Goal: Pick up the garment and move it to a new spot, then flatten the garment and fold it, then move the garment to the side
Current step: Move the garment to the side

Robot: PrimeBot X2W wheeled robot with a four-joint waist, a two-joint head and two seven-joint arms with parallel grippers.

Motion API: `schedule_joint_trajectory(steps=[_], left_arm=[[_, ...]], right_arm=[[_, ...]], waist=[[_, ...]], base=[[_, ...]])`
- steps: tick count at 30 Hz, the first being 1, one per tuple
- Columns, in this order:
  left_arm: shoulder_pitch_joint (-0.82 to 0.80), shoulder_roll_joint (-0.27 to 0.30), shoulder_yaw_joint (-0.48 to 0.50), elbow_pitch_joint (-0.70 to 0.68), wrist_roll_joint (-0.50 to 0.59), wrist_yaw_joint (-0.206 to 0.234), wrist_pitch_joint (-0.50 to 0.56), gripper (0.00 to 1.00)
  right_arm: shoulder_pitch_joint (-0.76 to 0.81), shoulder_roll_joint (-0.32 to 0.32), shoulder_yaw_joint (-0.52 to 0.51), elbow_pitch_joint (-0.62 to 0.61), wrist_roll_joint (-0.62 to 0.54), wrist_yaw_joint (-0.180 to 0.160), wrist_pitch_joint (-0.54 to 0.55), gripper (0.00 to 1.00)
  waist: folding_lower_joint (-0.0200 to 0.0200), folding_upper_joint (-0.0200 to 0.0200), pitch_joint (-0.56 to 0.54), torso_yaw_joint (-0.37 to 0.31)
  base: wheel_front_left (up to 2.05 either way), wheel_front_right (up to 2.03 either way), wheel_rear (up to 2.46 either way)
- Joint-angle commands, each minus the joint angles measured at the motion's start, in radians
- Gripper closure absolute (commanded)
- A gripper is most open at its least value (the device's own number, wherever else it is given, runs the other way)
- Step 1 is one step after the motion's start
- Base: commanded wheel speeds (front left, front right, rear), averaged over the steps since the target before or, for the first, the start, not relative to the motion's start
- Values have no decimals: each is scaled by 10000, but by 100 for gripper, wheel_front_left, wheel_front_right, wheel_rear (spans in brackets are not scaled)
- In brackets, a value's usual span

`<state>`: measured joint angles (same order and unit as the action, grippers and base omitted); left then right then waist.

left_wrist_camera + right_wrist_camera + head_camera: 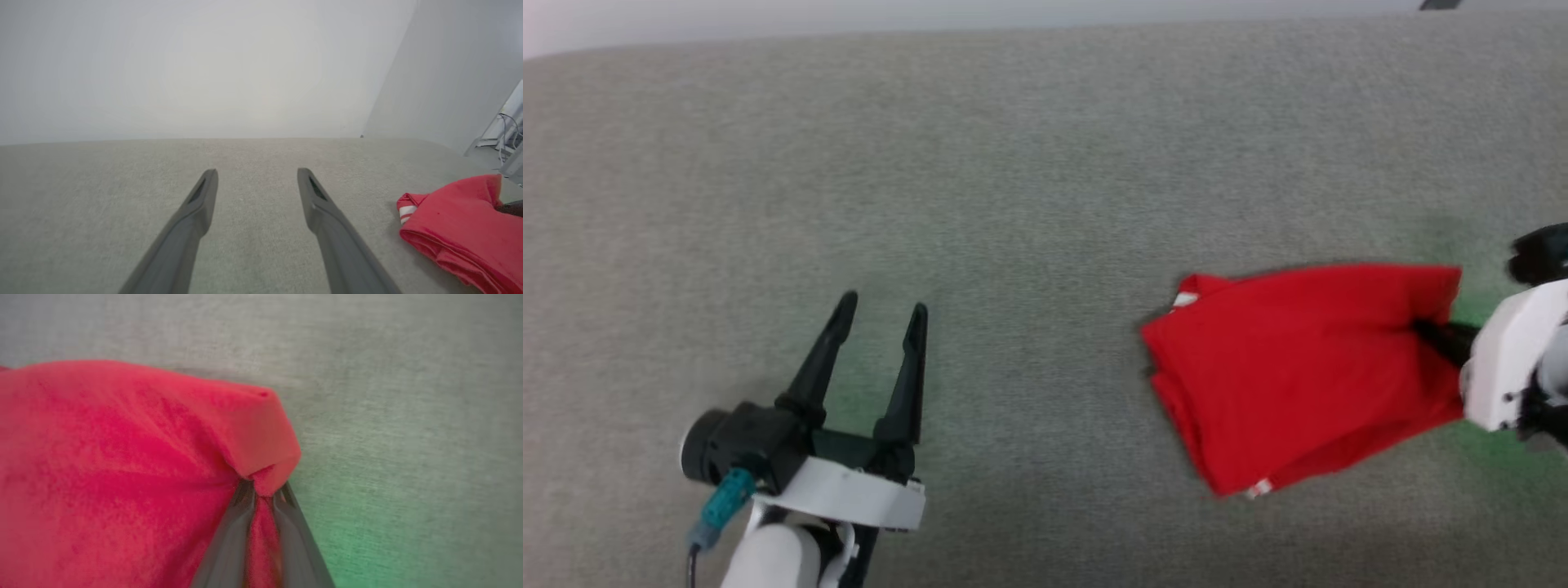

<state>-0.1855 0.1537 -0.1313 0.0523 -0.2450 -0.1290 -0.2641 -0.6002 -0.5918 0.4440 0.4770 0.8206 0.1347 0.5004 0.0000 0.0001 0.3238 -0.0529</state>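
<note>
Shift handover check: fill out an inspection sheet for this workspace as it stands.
Surface: grey textured surface, flat, with a greenish tint near the grippers.
Job's things: garment, red, folded in layers at the right, striped trim showing at one corner.
Clutter: nothing seen.
Grippers: left gripper open, holding nothing, apart from the garment; right gripper shut on the garment's edge.
Cables: teal-plugged cable at the left wrist; loose cables beyond the surface.
Surroundings: plain pale wall.
</note>
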Motion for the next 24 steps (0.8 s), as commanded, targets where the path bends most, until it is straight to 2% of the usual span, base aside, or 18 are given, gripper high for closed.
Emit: schedule_joint_trajectory(steps=[1, 6, 10, 14, 20, 24], left_arm=[[-222, 100, -26, 1, -13, -21, 5, 0], [-1034, 549, -468, -83, 87, -21, 5, 0], [-2228, 1010, -1054, -40, 113, -21, 5, 0], [-3707, 1518, -1812, -85, -66, -21, 5, 0], [-5799, 1826, -2766, 210, -63, -20, 5, 0], [-6702, 1994, -3132, 421, -54, -21, 5, 0]], right_arm=[[43, -307, -144, 237, 120, -73, -162, 100], [-222, -902, -795, 420, 413, -50, -1089, 100], [-491, -1367, -1369, 917, 464, -50, -1817, 100], [-1021, -1567, -1897, 1715, 350, -50, -2642, 100], [-2260, -1723, -2108, 3041, -175, -50, -3750, 100], [-3287, -1549, -1962, 3871, -647, -50, -4351, 100]], waist=[[0, -1, 144, -283], [0, -1, 672, -1017], [0, -1, 1297, -1602], [0, -1, 2025, -2052], [0, -1, 2942, -2203], [0, -1, 3307, -2218]], base=[[0, 0, 0], [0, 0, 0], [0, 0, 0], [0, 0, 0], [0, 0, 0], [0, 0, 0]])
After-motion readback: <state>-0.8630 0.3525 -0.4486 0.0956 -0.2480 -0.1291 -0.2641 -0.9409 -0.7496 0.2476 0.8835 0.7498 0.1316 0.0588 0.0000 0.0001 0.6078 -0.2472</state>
